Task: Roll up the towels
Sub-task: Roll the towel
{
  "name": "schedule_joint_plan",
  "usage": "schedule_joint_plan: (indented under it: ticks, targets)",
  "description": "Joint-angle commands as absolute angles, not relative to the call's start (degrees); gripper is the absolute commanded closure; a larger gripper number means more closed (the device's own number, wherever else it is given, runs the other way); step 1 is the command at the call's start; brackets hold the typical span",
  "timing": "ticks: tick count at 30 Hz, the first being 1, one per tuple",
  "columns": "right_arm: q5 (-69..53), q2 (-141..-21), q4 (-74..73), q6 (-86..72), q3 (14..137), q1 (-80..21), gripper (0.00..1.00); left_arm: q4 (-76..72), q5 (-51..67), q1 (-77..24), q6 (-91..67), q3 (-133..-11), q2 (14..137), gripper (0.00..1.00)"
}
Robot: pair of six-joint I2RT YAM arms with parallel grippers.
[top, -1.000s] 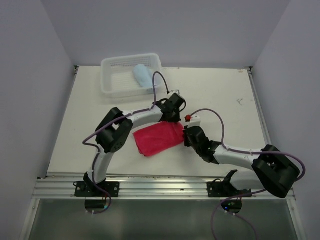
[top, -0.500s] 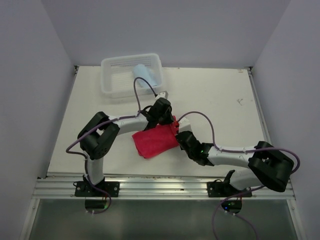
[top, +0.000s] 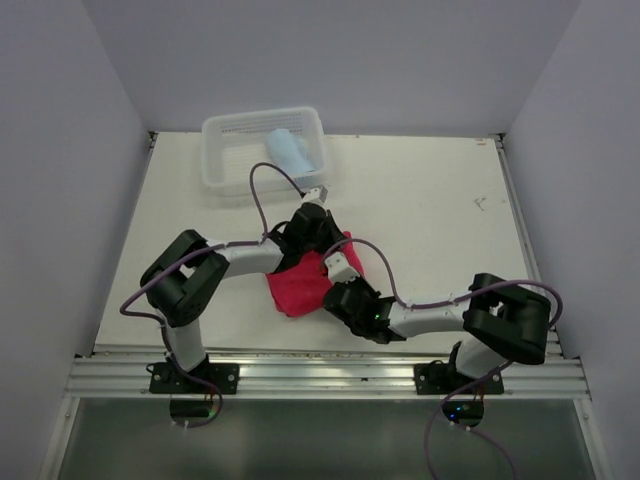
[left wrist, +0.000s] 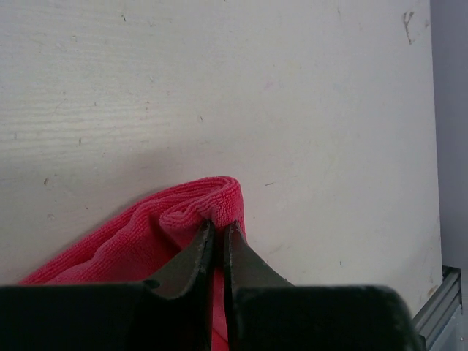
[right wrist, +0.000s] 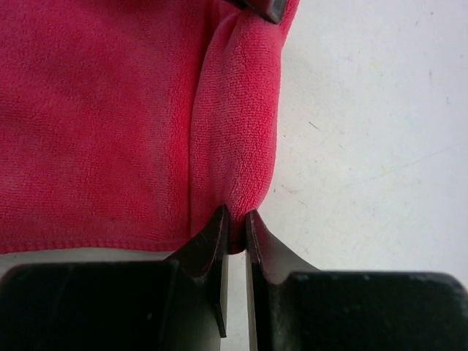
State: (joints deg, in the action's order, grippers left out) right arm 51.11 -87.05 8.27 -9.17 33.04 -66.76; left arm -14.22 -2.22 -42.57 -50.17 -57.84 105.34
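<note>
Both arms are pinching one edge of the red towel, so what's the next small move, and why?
Probably roll the pinched fold one turn over the flat cloth, both arms moving together. The left jaws and the right jaws are each shut on the same turned-over edge of the red towel, and most of it lies flat on the table, unrolled.

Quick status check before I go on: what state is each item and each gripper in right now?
red towel: on the table, one edge curled over into a fold, pinched at both ends of that fold.
blue towel: bundled up, lying in the basket.
basket: upright at the far left of the table, holding only the blue towel.
left gripper: shut on the red towel's fold.
right gripper: shut on the red towel's fold.
</note>
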Motion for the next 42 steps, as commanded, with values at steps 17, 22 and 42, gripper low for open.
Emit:
schedule_joint_plan:
  ticks: [17,22,42]
  targets:
    - [60.82,-102.57,-2.98,-3.25,46.84,-74.0,1.0,-27.24,-1.4,-39.82,-47.64,-49.32,99.49,1.0]
    - [59.85,-104.67,-4.83,-2.37,49.13,-74.62,1.0,-29.0,-2.29,-39.9,-45.35,-46.85,98.96,1.0]
    - [56.7,-110.4,-7.82,-3.34,54.58,-75.67,0.94,-24.43,-5.19,-39.64,-41.14,-46.14,100.11,1.0]
